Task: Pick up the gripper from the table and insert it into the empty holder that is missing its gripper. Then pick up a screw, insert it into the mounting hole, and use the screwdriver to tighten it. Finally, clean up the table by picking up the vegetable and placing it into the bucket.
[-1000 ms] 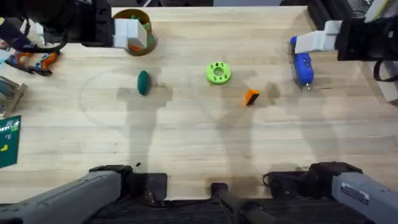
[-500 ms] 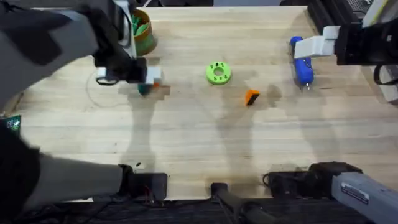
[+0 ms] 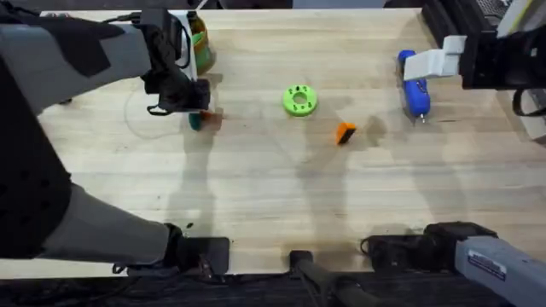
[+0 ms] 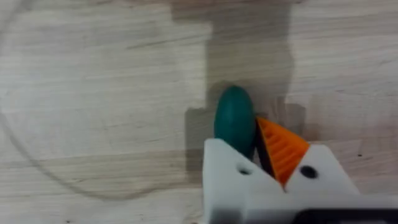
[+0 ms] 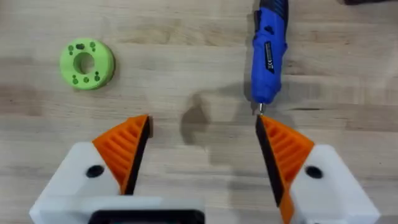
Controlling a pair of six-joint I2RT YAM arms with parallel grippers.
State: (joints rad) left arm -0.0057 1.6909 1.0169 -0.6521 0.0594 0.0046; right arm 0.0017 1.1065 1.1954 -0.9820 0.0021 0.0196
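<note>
Two grippers: left gripper (image 4: 261, 146) nearly closed beside vegetable (image 4: 234, 118); right gripper (image 5: 202, 149) spread beside screwdriver (image 5: 268, 53).

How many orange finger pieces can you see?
4. Two sit on the right gripper, one on the left gripper beside the vegetable, and the loose gripper lies on the table near the green ring.

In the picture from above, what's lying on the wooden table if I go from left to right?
Dark green vegetable under the left gripper → bright green ring → small orange gripper piece → blue screwdriver.
</note>
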